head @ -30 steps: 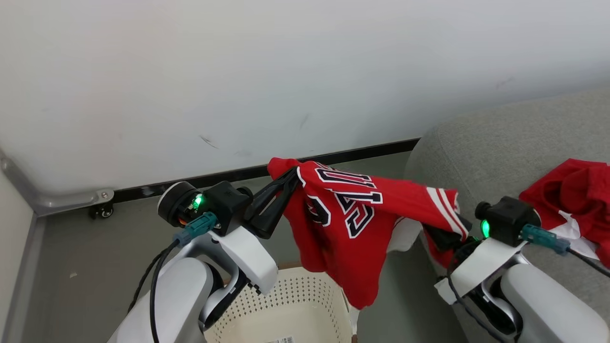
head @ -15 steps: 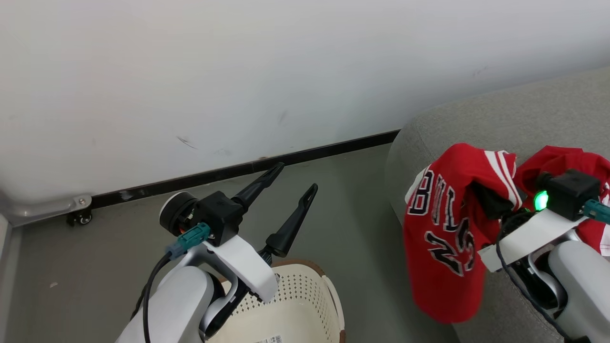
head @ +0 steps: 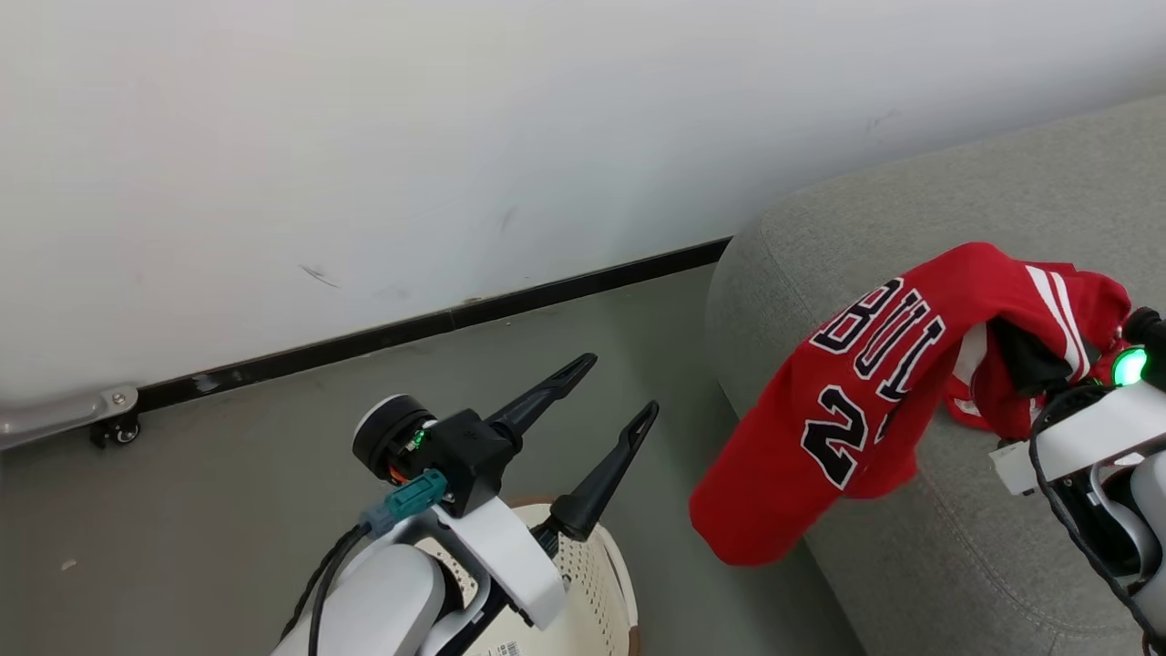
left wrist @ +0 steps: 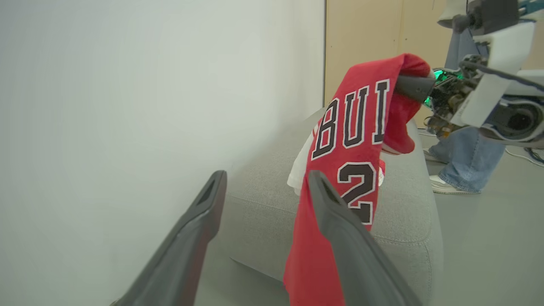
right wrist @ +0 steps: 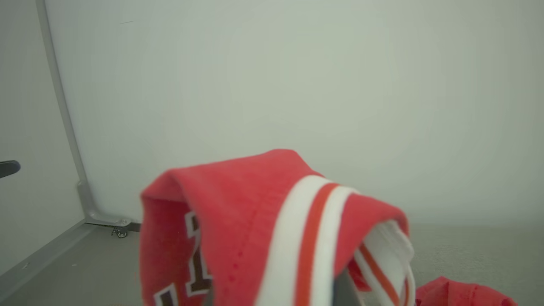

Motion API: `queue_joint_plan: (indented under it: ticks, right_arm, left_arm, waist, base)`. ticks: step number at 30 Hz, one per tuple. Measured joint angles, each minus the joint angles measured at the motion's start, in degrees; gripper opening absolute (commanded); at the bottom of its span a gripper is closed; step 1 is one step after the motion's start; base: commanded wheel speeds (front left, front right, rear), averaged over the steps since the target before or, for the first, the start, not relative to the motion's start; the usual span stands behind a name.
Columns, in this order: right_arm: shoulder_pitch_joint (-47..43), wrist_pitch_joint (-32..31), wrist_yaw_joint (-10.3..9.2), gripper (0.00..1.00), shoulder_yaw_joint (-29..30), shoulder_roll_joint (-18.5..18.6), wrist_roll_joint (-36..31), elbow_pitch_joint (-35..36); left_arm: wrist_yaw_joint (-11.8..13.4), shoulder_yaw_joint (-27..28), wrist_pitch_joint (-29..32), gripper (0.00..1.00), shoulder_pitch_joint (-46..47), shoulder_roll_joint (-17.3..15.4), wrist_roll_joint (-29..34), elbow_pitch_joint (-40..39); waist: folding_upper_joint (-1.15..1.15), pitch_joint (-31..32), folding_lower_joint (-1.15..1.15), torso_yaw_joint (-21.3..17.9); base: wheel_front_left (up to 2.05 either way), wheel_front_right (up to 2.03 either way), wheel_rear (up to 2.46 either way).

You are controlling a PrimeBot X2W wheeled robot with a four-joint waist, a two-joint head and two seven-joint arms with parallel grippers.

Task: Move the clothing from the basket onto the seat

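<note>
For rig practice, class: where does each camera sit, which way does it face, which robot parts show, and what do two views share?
Head view: from the head, down at grey floor and grey woven-fabric seat; open left gripper, right arm.
Left wrist view: from that wrist, toward the seat; own fingers, right gripper.
Right wrist view: from that wrist, toward the white wall; its gripper under red basketball jersey.
All three share that jersey.
</note>
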State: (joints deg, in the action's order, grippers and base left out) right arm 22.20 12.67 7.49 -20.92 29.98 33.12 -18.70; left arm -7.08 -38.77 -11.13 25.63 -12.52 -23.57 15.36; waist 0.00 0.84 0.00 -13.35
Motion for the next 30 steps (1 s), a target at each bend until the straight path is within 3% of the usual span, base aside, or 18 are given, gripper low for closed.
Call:
queue_joint_plan:
  ticks: [15, 30]
  right_arm:
    - [-3.2, -1.2, 0.00, 0.00, 4.4, 1.4, -0.9, 2.5]
    - [-5.7, -3.4, 0.00, 0.00, 7.0, 1.9, -1.0, 5.3]
  left_arm:
    - [0.0, -6.6, -0.5, 1.00, -1.3, -0.5, -1.0, -3.1]
    - [0.0, -7.7, -1.0, 1.00, -2.1, -1.2, -1.7, -4.2]
  waist:
    - [0.00, -0.3, 0.00, -3.5]
    - [0.00, -0.7, 0.00, -7.0]
  base:
    - [0.00, 0.00, 0.00]
    - [0.00, 0.00, 0.00]
